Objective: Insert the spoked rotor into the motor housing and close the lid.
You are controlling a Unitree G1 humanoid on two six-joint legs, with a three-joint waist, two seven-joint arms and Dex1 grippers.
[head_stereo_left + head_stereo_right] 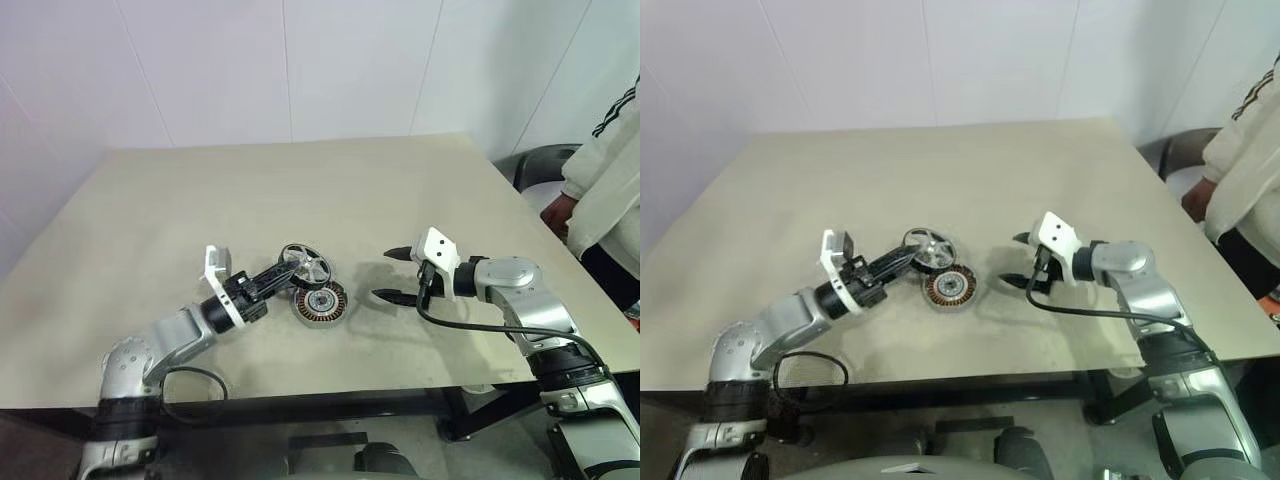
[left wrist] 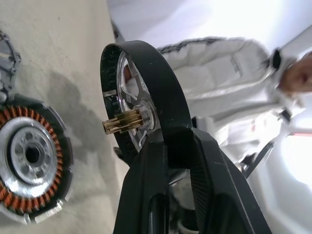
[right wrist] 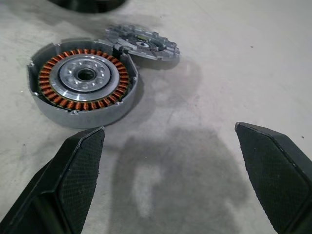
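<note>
My left gripper point(image 1: 290, 272) is shut on the rim of the spoked rotor point(image 1: 305, 265) and holds it on edge, tilted, well above the table. In the left wrist view the rotor's point(image 2: 151, 63) dark rim, silver spokes and small brass hub show between the fingers point(image 2: 146, 185). The motor housing point(image 1: 320, 302), with its copper windings, lies flat on the table below and in front of the rotor. The grey notched lid point(image 3: 141, 45) lies flat beside the housing point(image 3: 83, 80), touching its far side. My right gripper point(image 1: 385, 274) hovers open to the right of the housing, holding nothing.
A person in a white jacket point(image 1: 610, 180) stands at the table's right edge, beside a dark chair point(image 1: 540, 160). The beige table point(image 1: 300, 190) stretches back to a white wall; its front edge runs just behind my arms.
</note>
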